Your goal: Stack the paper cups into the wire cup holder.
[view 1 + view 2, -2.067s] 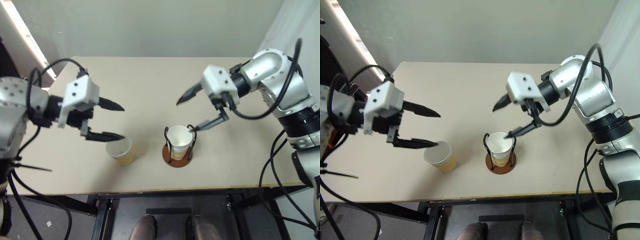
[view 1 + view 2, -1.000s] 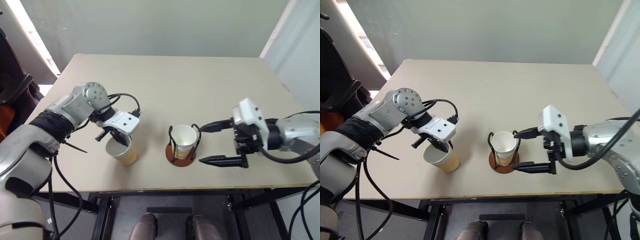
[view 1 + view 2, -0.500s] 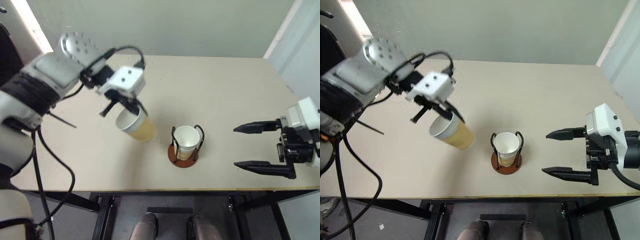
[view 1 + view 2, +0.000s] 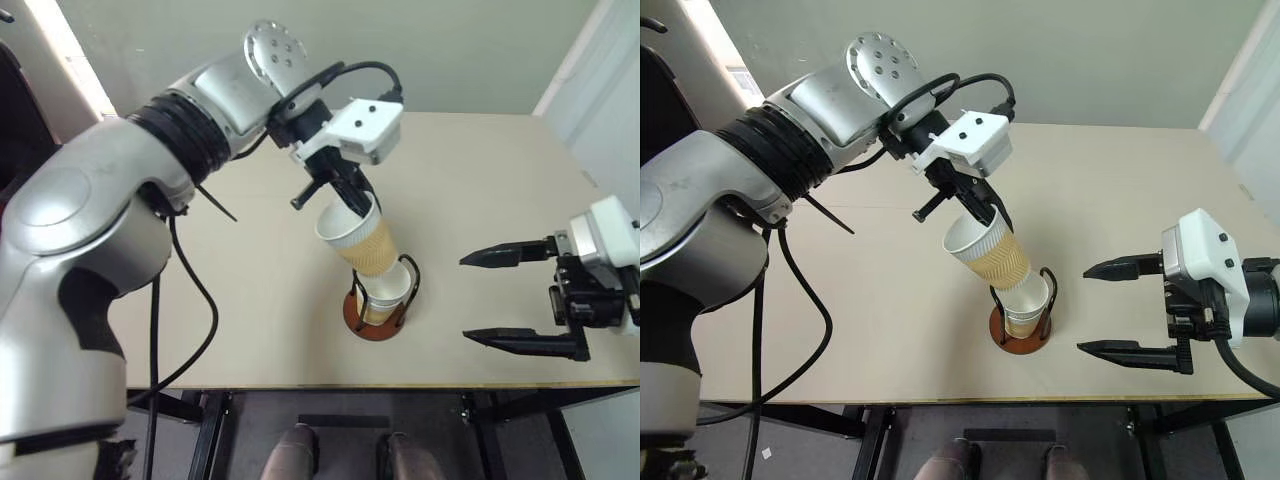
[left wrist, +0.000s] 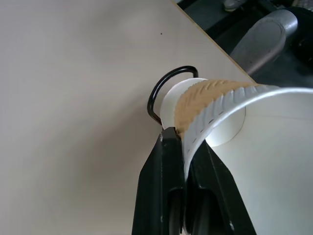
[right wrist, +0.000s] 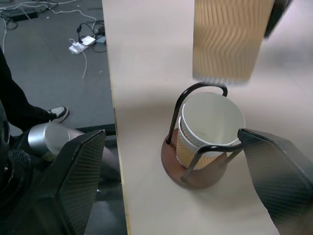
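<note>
The left end effector (image 4: pixel 980 215) is clenched on the rim of a ribbed paper cup (image 4: pixel 990 252), held in the air above the surface (image 4: pixel 480 190). That cup is tilted, its mouth up and toward the surface's left edge, its base slanting down over the wire cup holder (image 4: pixel 375 305). The holder stands upright near the front edge and carries two nested cups (image 6: pixel 211 128), mouths up; three cups in all. The right end effector (image 4: pixel 512 298) hangs released, well apart, near the front right corner.
</note>
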`<control>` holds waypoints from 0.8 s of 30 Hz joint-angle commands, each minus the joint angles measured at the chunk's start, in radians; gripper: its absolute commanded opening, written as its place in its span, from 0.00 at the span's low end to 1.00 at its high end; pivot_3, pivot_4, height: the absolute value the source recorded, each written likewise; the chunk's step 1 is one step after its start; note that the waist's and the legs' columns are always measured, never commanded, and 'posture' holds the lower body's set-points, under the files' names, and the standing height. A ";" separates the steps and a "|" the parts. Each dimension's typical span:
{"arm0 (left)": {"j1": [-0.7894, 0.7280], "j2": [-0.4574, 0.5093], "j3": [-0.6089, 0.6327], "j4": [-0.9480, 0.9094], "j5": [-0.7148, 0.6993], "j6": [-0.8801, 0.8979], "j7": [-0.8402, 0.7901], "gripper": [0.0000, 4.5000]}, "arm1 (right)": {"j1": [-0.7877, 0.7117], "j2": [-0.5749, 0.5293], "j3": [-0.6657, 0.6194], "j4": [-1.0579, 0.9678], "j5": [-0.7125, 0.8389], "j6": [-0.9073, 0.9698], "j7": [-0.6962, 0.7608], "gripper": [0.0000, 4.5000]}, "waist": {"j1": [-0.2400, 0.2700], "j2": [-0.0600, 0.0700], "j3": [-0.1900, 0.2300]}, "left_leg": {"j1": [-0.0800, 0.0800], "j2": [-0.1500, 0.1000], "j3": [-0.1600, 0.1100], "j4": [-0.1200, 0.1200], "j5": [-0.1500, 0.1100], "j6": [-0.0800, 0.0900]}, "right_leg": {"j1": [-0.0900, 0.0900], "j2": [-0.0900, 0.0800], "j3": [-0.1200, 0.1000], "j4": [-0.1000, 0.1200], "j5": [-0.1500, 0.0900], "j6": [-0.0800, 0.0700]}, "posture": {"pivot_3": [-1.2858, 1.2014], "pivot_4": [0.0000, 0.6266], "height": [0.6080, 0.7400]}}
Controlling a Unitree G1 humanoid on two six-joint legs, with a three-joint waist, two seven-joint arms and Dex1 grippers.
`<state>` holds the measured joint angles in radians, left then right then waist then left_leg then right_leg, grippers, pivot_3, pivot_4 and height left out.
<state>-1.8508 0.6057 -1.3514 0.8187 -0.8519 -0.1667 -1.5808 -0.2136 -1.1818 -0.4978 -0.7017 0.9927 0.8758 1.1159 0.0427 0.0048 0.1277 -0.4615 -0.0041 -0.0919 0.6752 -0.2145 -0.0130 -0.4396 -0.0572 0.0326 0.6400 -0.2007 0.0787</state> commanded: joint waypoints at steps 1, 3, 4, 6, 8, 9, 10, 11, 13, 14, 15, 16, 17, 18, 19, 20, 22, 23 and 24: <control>-0.014 -0.054 0.032 0.053 0.022 -0.022 -0.034 0.01 | 0.010 -0.026 -0.062 -0.040 0.043 0.011 -0.011 1.00 | 0.006 0.000 0.000 | -0.001 0.000 -0.001 0.003 -0.002 0.000 | 0.000 -0.001 0.001 0.000 -0.001 0.002 | 0.52 0.24 1.00; -0.011 -0.085 0.045 0.083 0.041 -0.034 -0.034 0.01 | 0.012 -0.036 -0.066 -0.043 0.040 0.013 -0.020 1.00 | 0.012 0.000 0.000 | -0.003 0.000 -0.001 0.005 -0.004 0.001 | 0.000 -0.001 0.001 0.000 -0.002 0.003 | 0.52 0.24 1.00; -0.008 -0.108 0.057 0.099 0.048 -0.032 -0.034 0.01 | 0.012 -0.040 -0.069 -0.043 0.043 0.014 -0.023 1.00 | 0.013 0.000 0.000 | -0.004 0.000 0.000 0.007 -0.005 0.002 | 0.000 -0.001 0.001 0.000 -0.002 0.003 | 0.52 0.24 1.00; -0.001 -0.141 0.072 0.125 0.066 -0.037 -0.034 0.01 | 0.011 -0.047 -0.073 -0.046 0.052 0.016 -0.031 1.00 | 0.017 0.000 0.000 | -0.004 0.000 0.000 0.008 -0.006 0.003 | 0.000 -0.001 0.001 -0.001 -0.002 0.004 | 0.52 0.24 1.00; 0.005 -0.160 0.076 0.131 0.080 -0.048 -0.034 0.01 | 0.013 -0.051 -0.083 -0.053 0.064 0.021 -0.042 1.00 | 0.018 0.000 0.000 | -0.004 0.000 0.001 0.008 -0.007 0.003 | 0.001 -0.001 0.001 -0.002 -0.002 0.005 | 0.52 0.24 1.00; 0.007 -0.158 0.064 0.121 0.083 -0.061 -0.034 0.01 | 0.019 -0.056 -0.091 -0.056 0.061 0.025 -0.045 1.00 | 0.018 0.000 0.000 | -0.004 0.000 0.001 0.008 -0.007 0.003 | 0.001 -0.001 0.001 -0.002 -0.001 0.005 | 0.52 0.24 1.00; 0.007 -0.153 0.052 0.112 0.086 -0.071 -0.034 0.01 | 0.023 -0.060 -0.098 -0.059 0.059 0.029 -0.049 1.00 | 0.018 0.000 0.000 | -0.004 0.000 0.001 0.009 -0.007 0.003 | 0.001 -0.001 0.001 -0.002 -0.001 0.005 | 0.52 0.24 1.00; 0.007 -0.153 0.042 0.109 0.092 -0.082 -0.034 0.01 | 0.025 -0.063 -0.106 -0.060 0.063 0.032 -0.052 1.00 | 0.018 0.000 0.000 | -0.004 0.000 0.001 0.008 -0.007 0.003 | 0.001 -0.001 0.001 -0.002 -0.001 0.005 | 0.52 0.24 1.00; 0.007 -0.162 0.035 0.113 0.106 -0.097 -0.034 0.01 | 0.028 -0.067 -0.117 -0.065 0.075 0.037 -0.057 1.00 | 0.018 0.000 0.000 | -0.004 0.000 0.002 0.008 -0.007 0.003 | 0.001 -0.001 0.002 -0.002 -0.001 0.005 | 0.52 0.24 1.00; 0.007 -0.170 0.034 0.120 0.116 -0.106 -0.034 0.01 | 0.029 -0.068 -0.121 -0.069 0.080 0.039 -0.060 1.00 | 0.019 0.000 0.000 | -0.003 0.000 0.002 0.008 -0.007 0.003 | 0.001 -0.001 0.001 -0.001 -0.001 0.005 | 0.52 0.24 1.00; 0.008 -0.179 0.032 0.132 0.134 -0.120 -0.034 0.01 | 0.029 -0.070 -0.124 -0.072 0.086 0.040 -0.064 1.00 | 0.019 0.000 0.000 | -0.003 0.000 0.002 0.009 -0.007 0.003 | 0.001 -0.001 0.002 -0.001 -0.001 0.005 | 0.52 0.24 1.00; 0.009 -0.187 0.028 0.143 0.151 -0.134 -0.034 0.01 | 0.028 -0.071 -0.126 -0.074 0.090 0.041 -0.068 1.00 | 0.019 0.000 0.000 | -0.003 0.000 0.002 0.009 -0.007 0.003 | 0.001 -0.001 0.002 -0.001 -0.001 0.005 | 0.52 0.24 1.00; 0.010 -0.193 0.027 0.151 0.165 -0.146 -0.034 0.01 | 0.028 -0.073 -0.128 -0.076 0.094 0.042 -0.072 1.00 | 0.019 0.000 0.000 | -0.003 0.000 0.002 0.009 -0.007 0.004 | 0.002 -0.001 0.002 -0.001 -0.001 0.006 | 0.52 0.24 1.00; 0.012 -0.202 0.028 0.160 0.178 -0.156 -0.034 0.01 | 0.031 -0.073 -0.132 -0.077 0.095 0.043 -0.074 1.00 | 0.020 0.000 0.000 | -0.003 0.000 0.002 0.010 -0.007 0.004 | 0.002 -0.001 0.002 -0.001 -0.001 0.006 | 0.52 0.24 1.00; 0.013 -0.209 0.029 0.165 0.184 -0.161 -0.034 0.01 | 0.034 -0.073 -0.138 -0.079 0.095 0.045 -0.076 1.00 | 0.020 0.000 0.000 | -0.003 0.000 0.002 0.010 -0.007 0.004 | 0.003 -0.001 0.002 -0.001 -0.001 0.006 | 0.52 0.24 1.00; 0.014 -0.215 0.032 0.169 0.191 -0.166 -0.034 0.01 | 0.040 -0.073 -0.143 -0.081 0.093 0.046 -0.077 1.00 | 0.020 0.000 0.000 | -0.002 0.000 0.002 0.011 -0.007 0.005 | 0.003 -0.001 0.002 -0.002 -0.001 0.006 | 0.52 0.24 1.00; 0.016 -0.222 0.037 0.170 0.199 -0.174 -0.034 0.01 | 0.049 -0.070 -0.151 -0.090 0.097 0.049 -0.088 1.00 | 0.020 0.000 0.000 | -0.001 0.000 0.002 0.011 -0.008 0.005 | 0.005 -0.001 0.002 -0.002 -0.001 0.007 | 0.52 0.24 1.00; 0.018 -0.221 0.033 0.165 0.200 -0.180 -0.034 0.01 | 0.054 -0.068 -0.156 -0.096 0.100 0.050 -0.094 1.00 | 0.020 0.000 0.000 | 0.000 0.000 0.002 0.011 -0.008 0.006 | 0.005 -0.001 0.002 -0.002 -0.001 0.007 | 0.52 0.24 1.00; 0.019 -0.218 0.026 0.159 0.201 -0.188 -0.034 0.01 | 0.058 -0.066 -0.161 -0.102 0.106 0.052 -0.100 1.00 | 0.020 0.000 0.000 | 0.000 0.000 0.003 0.010 -0.008 0.006 | 0.005 -0.001 0.003 -0.001 -0.001 0.007 | 0.52 0.24 1.00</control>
<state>-1.8270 0.3809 -1.3309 0.9811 -0.6528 -0.3299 -1.5809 -0.1578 -1.2405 -0.6158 -0.7885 1.0775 0.9260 1.0281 0.0631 0.0052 0.1279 -0.4606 -0.0044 -0.0886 0.6854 -0.2225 -0.0071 -0.4341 -0.0583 0.0355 0.6385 -0.2021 0.0855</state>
